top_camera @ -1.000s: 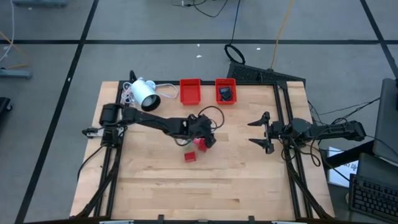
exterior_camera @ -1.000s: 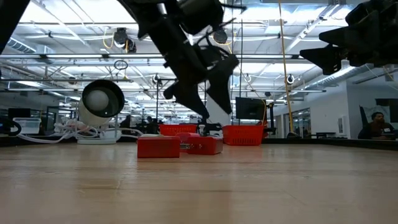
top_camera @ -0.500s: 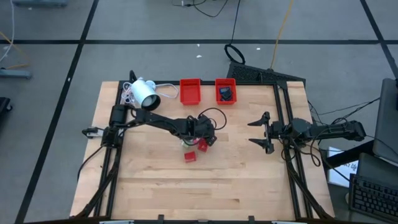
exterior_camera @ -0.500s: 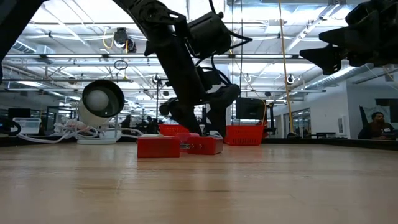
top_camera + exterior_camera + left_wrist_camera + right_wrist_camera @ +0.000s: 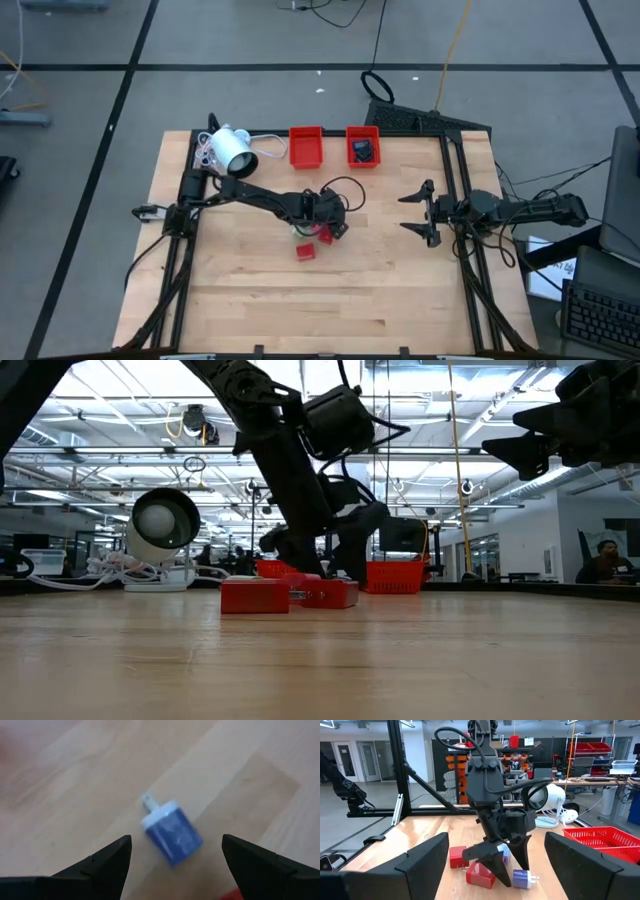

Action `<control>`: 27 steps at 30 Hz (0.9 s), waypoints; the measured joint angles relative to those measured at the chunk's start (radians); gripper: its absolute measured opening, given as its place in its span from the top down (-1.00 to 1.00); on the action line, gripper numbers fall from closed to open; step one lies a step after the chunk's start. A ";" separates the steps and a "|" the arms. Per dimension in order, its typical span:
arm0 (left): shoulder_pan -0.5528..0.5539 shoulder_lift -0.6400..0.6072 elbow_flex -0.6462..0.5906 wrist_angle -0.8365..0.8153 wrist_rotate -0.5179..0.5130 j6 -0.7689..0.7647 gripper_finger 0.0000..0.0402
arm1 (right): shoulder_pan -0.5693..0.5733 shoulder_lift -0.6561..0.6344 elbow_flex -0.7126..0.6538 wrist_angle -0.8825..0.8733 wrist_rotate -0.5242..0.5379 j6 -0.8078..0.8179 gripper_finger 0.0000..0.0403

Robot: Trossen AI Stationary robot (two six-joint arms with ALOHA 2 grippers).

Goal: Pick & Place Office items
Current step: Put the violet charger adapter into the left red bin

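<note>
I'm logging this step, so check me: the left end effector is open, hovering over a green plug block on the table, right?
Not quite. The left end effector is open over a block, but the left wrist view shows the plug block is blue, not green. It lies on the wooden table between the fingers, not gripped.

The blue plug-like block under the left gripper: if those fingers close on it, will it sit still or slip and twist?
The blue block looks rigid and boxy, lying flat on the table, so it probably won't roll. Its smooth faces may slip. It lies skewed between the open left gripper's fingers, so it may pivot as they close.
</note>
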 joint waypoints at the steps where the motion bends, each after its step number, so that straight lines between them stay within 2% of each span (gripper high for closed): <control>1: 0.000 0.005 0.000 0.000 -0.004 -0.002 -0.57 | 0.000 0.000 0.000 0.000 0.000 0.000 -0.59; 23: 0.008 0.024 -0.001 0.044 -0.023 -0.040 -0.57 | 0.000 0.000 0.000 0.000 0.000 0.000 -0.59; 27: 0.008 0.024 -0.001 0.042 -0.022 -0.040 -0.49 | 0.000 0.000 0.000 0.000 0.000 0.000 -0.59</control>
